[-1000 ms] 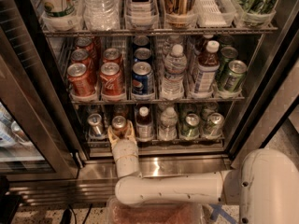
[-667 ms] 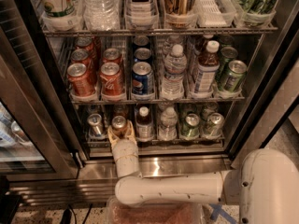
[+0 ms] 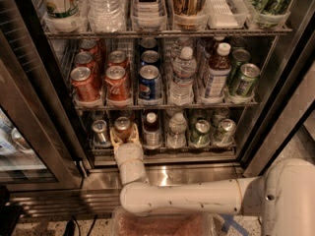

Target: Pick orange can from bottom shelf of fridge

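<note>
The fridge stands open before me. On its bottom shelf, the orange can stands second from the left, orange-brown with a silver lid. My gripper reaches up from the white arm into that lane, with its fingers on either side of the can's lower body. A silver-grey can stands just left of it.
Right of the orange can stand a dark bottle, a water bottle and two green cans. The rack above holds red cola cans, a blue can and bottles. The steel base runs below; my arm crosses it.
</note>
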Available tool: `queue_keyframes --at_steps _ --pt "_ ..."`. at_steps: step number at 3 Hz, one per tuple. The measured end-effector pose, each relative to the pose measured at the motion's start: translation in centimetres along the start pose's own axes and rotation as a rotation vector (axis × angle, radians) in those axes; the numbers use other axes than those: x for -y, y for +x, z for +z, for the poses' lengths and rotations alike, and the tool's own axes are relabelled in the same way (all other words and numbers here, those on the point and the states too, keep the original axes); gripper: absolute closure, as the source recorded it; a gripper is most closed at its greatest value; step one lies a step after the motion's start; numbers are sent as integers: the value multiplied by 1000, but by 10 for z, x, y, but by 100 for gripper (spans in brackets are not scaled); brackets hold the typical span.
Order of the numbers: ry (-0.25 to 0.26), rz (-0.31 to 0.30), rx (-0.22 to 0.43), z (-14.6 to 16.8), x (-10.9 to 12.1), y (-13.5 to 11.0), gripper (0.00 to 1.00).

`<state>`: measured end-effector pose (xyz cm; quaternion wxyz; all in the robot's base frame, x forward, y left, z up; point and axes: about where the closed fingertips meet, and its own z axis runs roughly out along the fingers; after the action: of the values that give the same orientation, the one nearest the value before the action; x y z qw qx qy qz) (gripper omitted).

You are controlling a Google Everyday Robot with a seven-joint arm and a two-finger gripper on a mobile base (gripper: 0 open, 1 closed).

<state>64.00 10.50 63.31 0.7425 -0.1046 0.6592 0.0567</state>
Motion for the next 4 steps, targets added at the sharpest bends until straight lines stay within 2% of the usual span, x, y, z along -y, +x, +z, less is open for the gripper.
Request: queue_keyframes --at_steps 1,2,3,4 --pt "-22 32 -1 -3 -3 -22 100" --pt "-33 24 -31 -10 -2 -35 100" --pt "-25 -18 -101 -36 12 -44 100" --pt "-34 -50 -204 -71 24 -42 100"
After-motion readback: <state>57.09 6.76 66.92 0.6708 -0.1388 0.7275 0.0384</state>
